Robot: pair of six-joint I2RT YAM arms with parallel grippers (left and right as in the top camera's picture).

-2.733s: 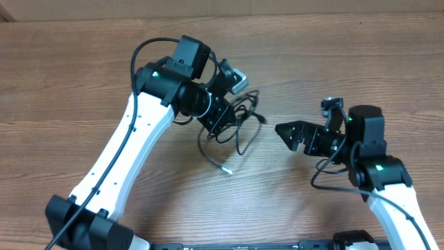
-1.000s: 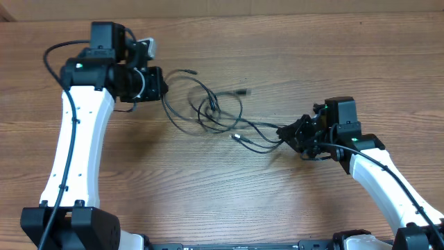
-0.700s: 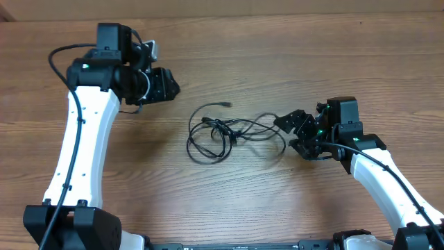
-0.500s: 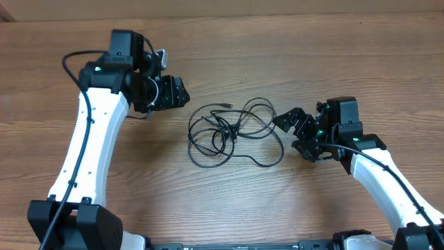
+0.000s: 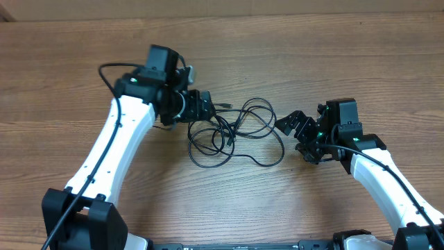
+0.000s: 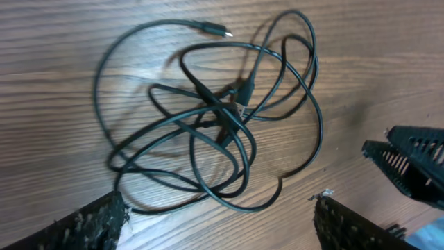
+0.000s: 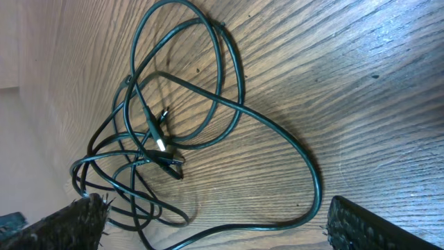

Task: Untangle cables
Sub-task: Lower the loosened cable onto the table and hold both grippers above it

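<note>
The cables (image 5: 229, 132) lie loose on the wooden table, two thin black cords looped over each other with a knot of crossings in the middle. My left gripper (image 5: 209, 110) hangs at their upper left edge, open and holding nothing. In the left wrist view the cables (image 6: 225, 114) lie beyond the gripper (image 6: 218, 223), and one plug (image 6: 216, 30) points away at the far side. My right gripper (image 5: 295, 136) stands open just right of the outermost loop. In the right wrist view the cables (image 7: 156, 142) spread between and beyond the gripper (image 7: 218, 229), and nothing is gripped.
The wooden table (image 5: 229, 201) is bare wood around the tangle. In the left wrist view the right gripper's fingers (image 6: 416, 167) show at the right edge. The table's far edge (image 5: 277, 14) runs along the top.
Both grippers have opened and let the cables go. The stretched cords have fallen back into a loose pile. The left arm has swung right and down to the pile's edge.
</note>
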